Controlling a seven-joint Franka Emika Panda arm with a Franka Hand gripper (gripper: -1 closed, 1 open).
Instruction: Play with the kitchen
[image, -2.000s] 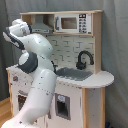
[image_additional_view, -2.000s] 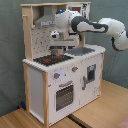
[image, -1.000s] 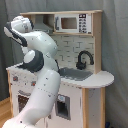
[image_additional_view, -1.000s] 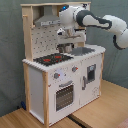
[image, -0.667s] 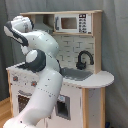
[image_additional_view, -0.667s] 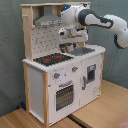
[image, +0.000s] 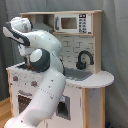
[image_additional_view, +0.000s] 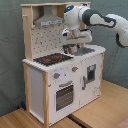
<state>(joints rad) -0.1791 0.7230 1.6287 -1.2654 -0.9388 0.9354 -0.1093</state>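
The kitchen (image_additional_view: 62, 80) stands on the wooden floor (image_additional_view: 95, 115); the gripper (image_additional_view: 70, 49) hovers to the right of its hob (image_additional_view: 52, 58). It looks to be approaching; the fingers are closed. Next comes a careful descent.

Toy kitchen (image_additional_view: 55, 85) upright, pale wood and white panels, black-red hob, grey hood, oven door shut

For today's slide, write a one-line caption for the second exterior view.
Robot arm reaches over a toy kitchen, its hand hanging just above the worktop beside the hob.
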